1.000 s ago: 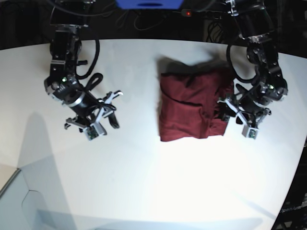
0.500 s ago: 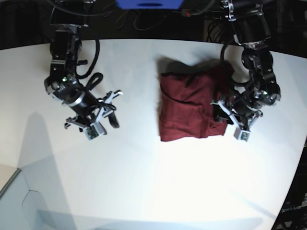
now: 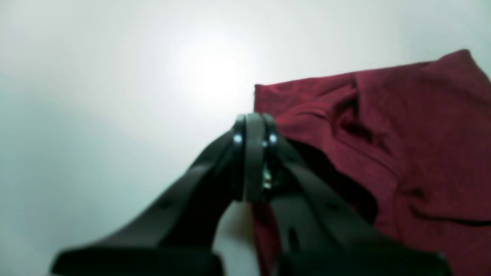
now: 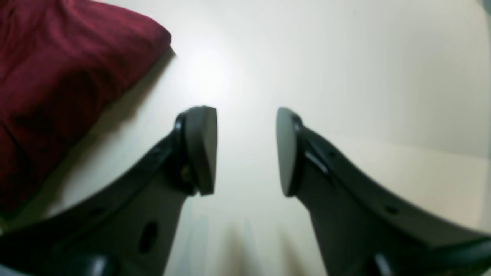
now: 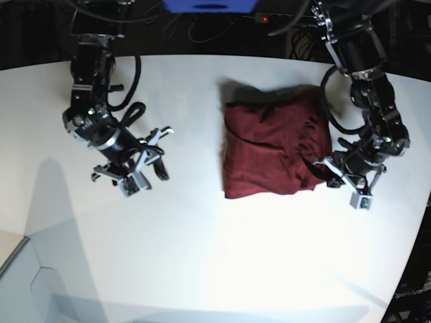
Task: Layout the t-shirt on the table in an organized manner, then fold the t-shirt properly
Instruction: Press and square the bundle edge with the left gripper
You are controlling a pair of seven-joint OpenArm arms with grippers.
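White and very broad, the table (image 5: 202, 256) is filling the base view with its curved edge against a dark background; we are listing it first as the bearing surface.

Next, the t-shirt (image 5: 273, 151): we are finding it bunched into a rough, creased rectangle, lying right of centre on the table. It is not yet spread out, so we are judging the layout step to be the one in hand, with folding not begun.

Left gripper (image 3: 251, 130): we are seeing its fingers pressed together at the shirt's near corner. Whether a fold of cloth is caught between them we cannot tell; the tips look bare, with maroon fabric just beside and behind them.

Right gripper (image 4: 245, 149): its fingers are standing apart over bare table, holding nothing, with the shirt well off to one side.

Next move, as we are judging it: reopening the left fingers and working on at that corner while the idle arm is staying where it is.

Differences between views: the base view is giving both arms and the shirt's whole outline; the left wrist view alone is showing the closed tips and nearby folds; the right wrist view alone is showing the empty gap.
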